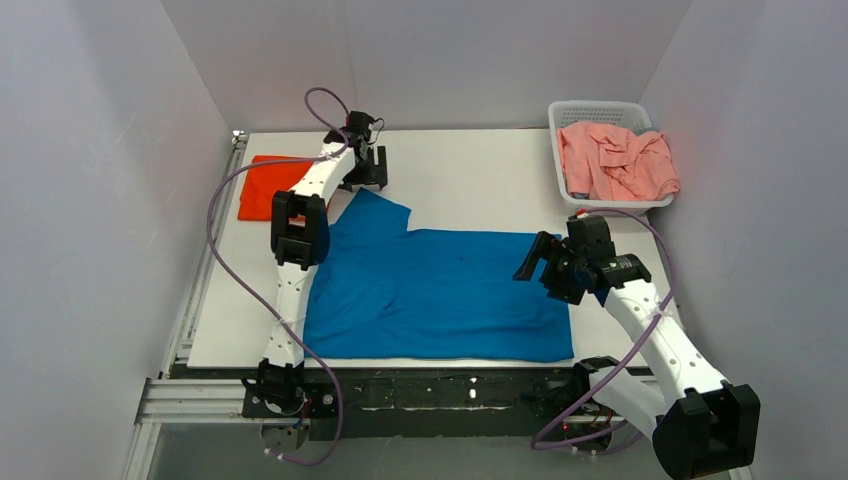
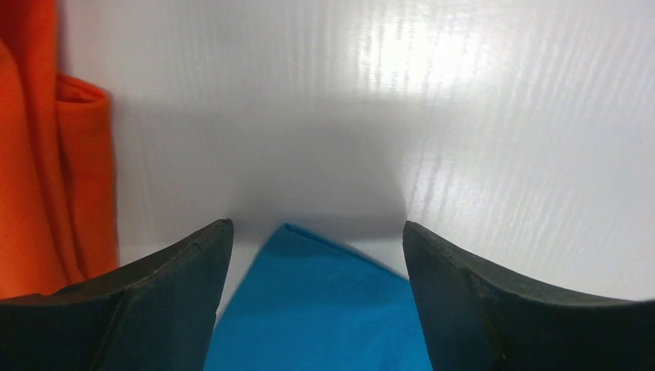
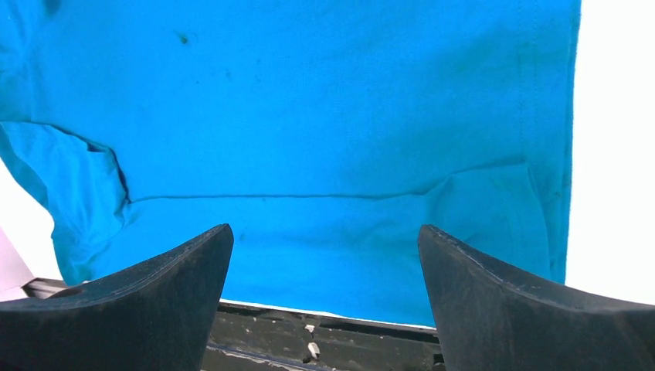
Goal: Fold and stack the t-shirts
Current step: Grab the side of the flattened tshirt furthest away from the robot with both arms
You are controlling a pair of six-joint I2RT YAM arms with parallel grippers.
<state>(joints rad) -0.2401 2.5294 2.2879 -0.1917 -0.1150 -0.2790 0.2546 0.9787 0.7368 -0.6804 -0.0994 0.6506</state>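
Observation:
A blue t-shirt lies spread flat on the white table, one sleeve pointing to the back left. My left gripper is open just above that sleeve's tip, with nothing between the jaws. My right gripper is open and empty above the shirt's right side; the right wrist view shows the shirt body below it. A folded orange t-shirt lies at the back left and shows at the left edge of the left wrist view. Pink t-shirts lie crumpled in a basket.
A white plastic basket stands at the table's back right corner. White walls close in the table on three sides. A black metal rail runs along the near edge, where the arm bases stand.

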